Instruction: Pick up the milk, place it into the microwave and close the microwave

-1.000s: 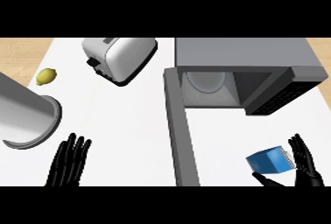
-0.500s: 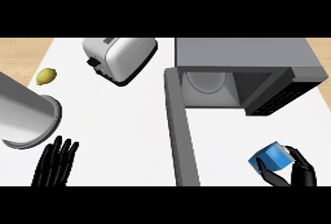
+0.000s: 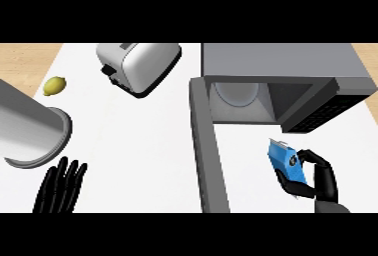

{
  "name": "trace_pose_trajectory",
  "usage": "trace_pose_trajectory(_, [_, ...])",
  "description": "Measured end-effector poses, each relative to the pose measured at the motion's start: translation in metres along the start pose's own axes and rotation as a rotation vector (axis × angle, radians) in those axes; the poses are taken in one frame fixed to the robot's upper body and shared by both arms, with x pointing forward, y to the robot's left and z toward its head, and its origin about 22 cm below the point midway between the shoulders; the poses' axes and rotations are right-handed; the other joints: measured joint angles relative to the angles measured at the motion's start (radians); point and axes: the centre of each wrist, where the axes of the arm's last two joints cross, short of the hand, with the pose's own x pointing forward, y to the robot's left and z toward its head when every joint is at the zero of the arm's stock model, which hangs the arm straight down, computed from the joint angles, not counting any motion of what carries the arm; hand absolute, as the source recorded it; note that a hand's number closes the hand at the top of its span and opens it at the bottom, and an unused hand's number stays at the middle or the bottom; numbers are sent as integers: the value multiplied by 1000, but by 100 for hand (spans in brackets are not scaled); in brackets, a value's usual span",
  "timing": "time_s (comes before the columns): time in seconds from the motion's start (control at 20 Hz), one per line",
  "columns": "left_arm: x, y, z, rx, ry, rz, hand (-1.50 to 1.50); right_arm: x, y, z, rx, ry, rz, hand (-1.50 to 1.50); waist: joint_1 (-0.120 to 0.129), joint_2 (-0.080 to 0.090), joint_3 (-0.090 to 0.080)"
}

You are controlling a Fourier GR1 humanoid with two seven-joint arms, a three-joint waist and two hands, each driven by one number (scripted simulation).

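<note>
My right hand (image 3: 323, 181) shows at the lower right of the head view. Its black fingers (image 3: 316, 159) and thumb are curled round a small blue milk carton (image 3: 286, 163). The carton sits tilted in my grasp, its top leaning toward the upper left, with a thin white edge along its upper side. From this steep angle I cannot tell whether it touches the white counter (image 3: 140, 145) or hangs clear of it.

The carton is outside the grey box-shaped microwave (image 3: 280, 59), in front of its open mouth and just below the dark control panel (image 3: 325, 111) as the view shows it. It is to the right of the long grey microwave door (image 3: 208, 155), which stands swung wide open and reaches down toward the view's lower edge. Carton and door are apart. Inside the cavity a pale round plate (image 3: 238, 93) shows.

My left hand (image 3: 59, 187) rests at the lower left, open, its fingers straight and close together, pointing up the view, with nothing in it. Near its fingertips is a large grey metal cylinder (image 3: 26, 125), its rimmed round end turned toward my hand. Farther back, a silver toaster (image 3: 140, 64) with a black knob on its side stands left of the microwave. A small yellow lemon (image 3: 54, 86) lies at the far left, near the counter's edge.
</note>
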Motion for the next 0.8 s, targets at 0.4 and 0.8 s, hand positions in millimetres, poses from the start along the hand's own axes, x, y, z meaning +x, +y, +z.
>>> trace_pose_trajectory(0.4, [-4, 13, 7, 9, 7, 7, -150, 16, 53, -38, 67, -70, -165, 150, 2, 3, 4])
trace_pose_trajectory(0.8, [2, 32, 8, 17, 17, 9, -150, 40, 84, -41, 104, -145, -272, 150, -10, -1, 3])
